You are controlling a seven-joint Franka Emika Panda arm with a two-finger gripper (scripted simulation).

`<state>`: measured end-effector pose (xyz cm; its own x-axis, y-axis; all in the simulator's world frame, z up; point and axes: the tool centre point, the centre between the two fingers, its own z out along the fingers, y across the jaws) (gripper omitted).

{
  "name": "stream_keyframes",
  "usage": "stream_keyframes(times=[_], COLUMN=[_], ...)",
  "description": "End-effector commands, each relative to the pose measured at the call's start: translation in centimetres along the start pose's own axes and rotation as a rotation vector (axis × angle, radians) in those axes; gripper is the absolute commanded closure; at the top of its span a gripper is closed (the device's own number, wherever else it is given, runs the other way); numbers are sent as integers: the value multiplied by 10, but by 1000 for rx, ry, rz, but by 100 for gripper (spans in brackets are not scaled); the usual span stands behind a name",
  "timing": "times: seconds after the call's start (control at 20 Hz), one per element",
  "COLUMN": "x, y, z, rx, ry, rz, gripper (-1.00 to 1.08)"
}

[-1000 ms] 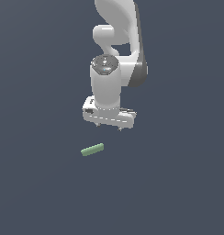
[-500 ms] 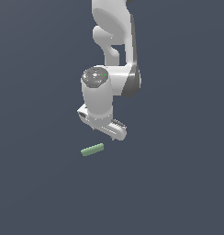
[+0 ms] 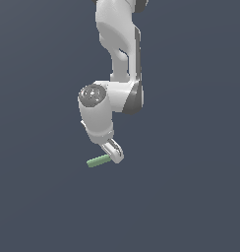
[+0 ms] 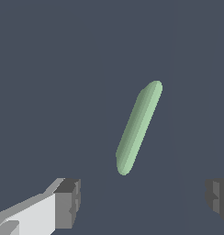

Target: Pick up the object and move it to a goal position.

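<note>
In the exterior view, the hand [image 3: 113,153] is seen low over the dark tabletop [image 3: 191,197], with the green rod [image 3: 98,161] lying flat just beside it, toward the exterior view's left; the near end of the rod appears to meet the fingertip region, though contact cannot be confirmed from this angle. Compared with a second ago, when the hand hung well above and to the exterior view's right of the rod, the arm has been lowered and swung over, and the wrist has been turned so that the hand is now seen nearly edge-on. The rod itself has not been shifted. In the wrist view, the rod [image 4: 138,128] is shown lying slightly tilted, ahead of the two dark fingertips [image 4: 68,203], which are spread wide apart with nothing held between them. The gap is judged to be ample for the rod's thickness. The approach is thus taken to be nearly finished; a small further advance is judged necessary before the fingers can be closed across the rod, and no goal marker is visible.
</note>
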<state>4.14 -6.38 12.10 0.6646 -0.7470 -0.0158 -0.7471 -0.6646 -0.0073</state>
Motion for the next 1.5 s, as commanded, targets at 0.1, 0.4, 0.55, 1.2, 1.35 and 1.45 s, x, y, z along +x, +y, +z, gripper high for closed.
stream_keyframes(times=[0.1, 0.4, 0.55, 1.2, 1.35, 1.45], x=[13, 25, 30, 34, 34, 34], y=[4, 8, 9, 11, 11, 12], z=[11, 23, 26, 37, 51, 63], rx=[-2, -3, -4, -5, -4, -4], ry=[5, 11, 14, 17, 17, 17], rz=[139, 274, 319, 366, 367, 369], gripper=[-92, -92, -92, -92, -92, -92])
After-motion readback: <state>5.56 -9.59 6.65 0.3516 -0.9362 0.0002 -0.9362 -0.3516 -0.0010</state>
